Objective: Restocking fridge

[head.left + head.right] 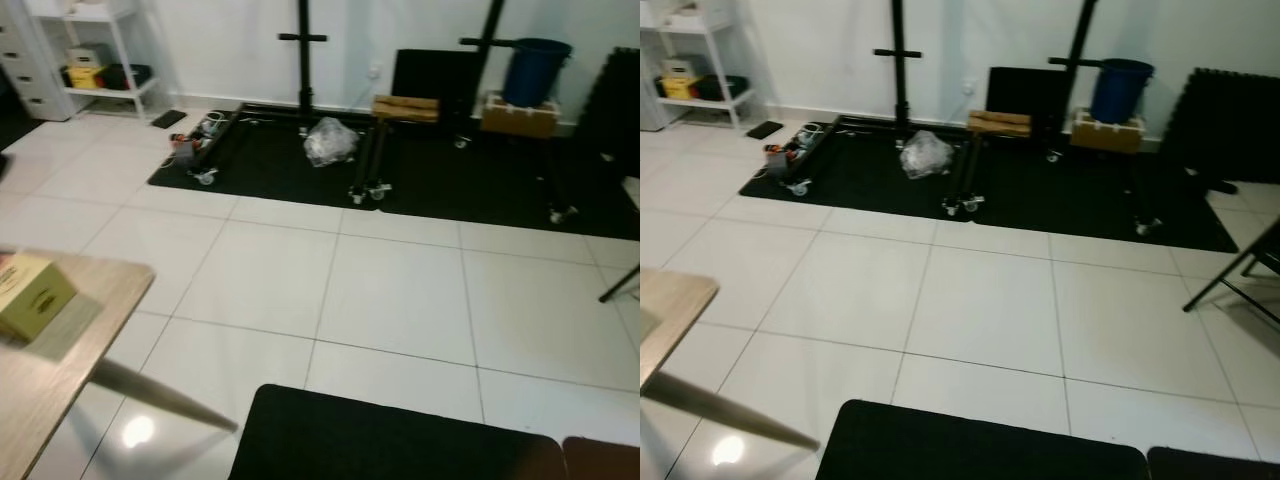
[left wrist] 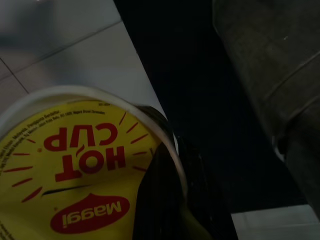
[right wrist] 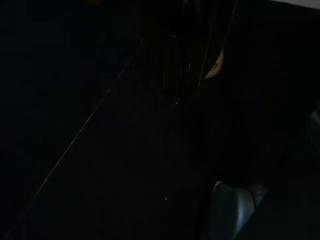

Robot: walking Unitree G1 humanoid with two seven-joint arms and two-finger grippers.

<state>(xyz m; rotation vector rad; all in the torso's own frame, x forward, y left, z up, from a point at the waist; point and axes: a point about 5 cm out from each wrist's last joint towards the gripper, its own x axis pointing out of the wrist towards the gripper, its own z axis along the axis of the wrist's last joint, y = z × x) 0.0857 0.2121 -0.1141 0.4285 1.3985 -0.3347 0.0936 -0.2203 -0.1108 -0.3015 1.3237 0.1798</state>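
In the left wrist view a Maggi Hot Cup noodle cup [image 2: 75, 170] with a yellow lid and white rim sits close to the camera. My left gripper [image 2: 145, 165] is shut on it, and one black finger [image 2: 165, 200] lies against the lid's edge; the other finger is hidden behind the cup. The right wrist view is very dark, and the right gripper [image 3: 185, 55] is a faint black shape over a dark floor. A small yellow-green box [image 1: 30, 295] rests on the wooden table [image 1: 60, 370] at my left.
White floor tiles [image 1: 400, 290] stretch ahead. A black mat [image 1: 380, 440] lies at my feet. Farther off are black mats with a metal rack [image 1: 300, 60], a blue bin [image 1: 535, 70], cardboard boxes, a plastic bag [image 1: 330, 140] and a white shelf [image 1: 100, 60]. A chair leg [image 1: 1230, 275] stands at right.
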